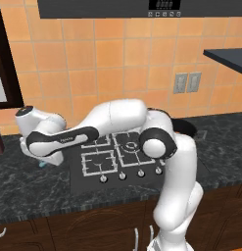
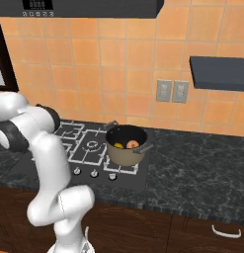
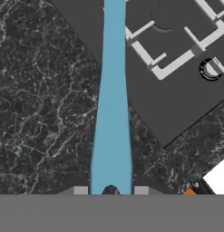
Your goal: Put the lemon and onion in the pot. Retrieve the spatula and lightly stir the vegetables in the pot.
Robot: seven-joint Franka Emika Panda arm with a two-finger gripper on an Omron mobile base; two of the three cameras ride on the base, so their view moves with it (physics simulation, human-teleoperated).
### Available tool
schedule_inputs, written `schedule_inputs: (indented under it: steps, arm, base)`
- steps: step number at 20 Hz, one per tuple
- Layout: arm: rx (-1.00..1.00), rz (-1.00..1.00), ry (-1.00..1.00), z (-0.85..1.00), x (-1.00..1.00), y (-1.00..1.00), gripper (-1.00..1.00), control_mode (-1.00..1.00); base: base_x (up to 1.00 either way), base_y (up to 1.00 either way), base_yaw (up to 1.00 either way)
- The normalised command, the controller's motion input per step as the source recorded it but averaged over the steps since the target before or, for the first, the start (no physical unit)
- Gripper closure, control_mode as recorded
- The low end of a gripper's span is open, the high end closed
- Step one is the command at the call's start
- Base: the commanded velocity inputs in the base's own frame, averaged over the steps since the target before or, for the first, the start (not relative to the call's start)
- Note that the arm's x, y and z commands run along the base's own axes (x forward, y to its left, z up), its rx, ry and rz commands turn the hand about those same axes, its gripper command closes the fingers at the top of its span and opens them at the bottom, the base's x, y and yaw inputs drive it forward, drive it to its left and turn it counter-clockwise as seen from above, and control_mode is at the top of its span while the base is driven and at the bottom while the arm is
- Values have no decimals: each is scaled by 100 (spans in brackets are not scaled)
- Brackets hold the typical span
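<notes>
The light-blue spatula [image 3: 112, 113] runs straight up the hand view over the dark counter beside the stove. My gripper [image 3: 110, 190] is shut on its near end, a finger tight against each side. From the left base view the hand [image 1: 43, 156] is low over the counter left of the stove, and a bit of the blue spatula [image 1: 42, 165] pokes out under it. The tan pot [image 2: 124, 153] stands on the right front burner. The yellow lemon [image 2: 118, 145] and the orange-brown onion [image 2: 133, 144] lie inside it. My arm hides most of the pot [image 1: 186, 127] from the left.
The black stove [image 1: 100, 164] has grey grates and a row of knobs [image 2: 94, 173] along its front. One knob [image 3: 210, 69] is near the hand. A dark shelf [image 2: 220, 73] juts out at the right wall. Dark marble counter [image 2: 192, 168] stretches right of the pot.
</notes>
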Motion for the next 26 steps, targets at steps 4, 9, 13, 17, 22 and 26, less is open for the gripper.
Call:
schedule_inputs:
  steps: [4,9,13,17,22,26]
  arm:
    - [3,0,-1,93,-56,-50,100,-100]
    - [14,0,-1,55,-35,-43,100,-100]
    - [17,-2,11,20,-14,-62,100,-100]
    - [13,-21,0,65,-25,-71,100,-100]
    - [15,-26,0,84,-29,-83,100,-100]
    - [22,-21,-8,79,-11,-94,100,-100]
  base:
    - [0,0,0]
    - [0,0,0]
    - [0,0,0]
    - [0,0,0]
    - [0,0,0]
    - [0,0,0]
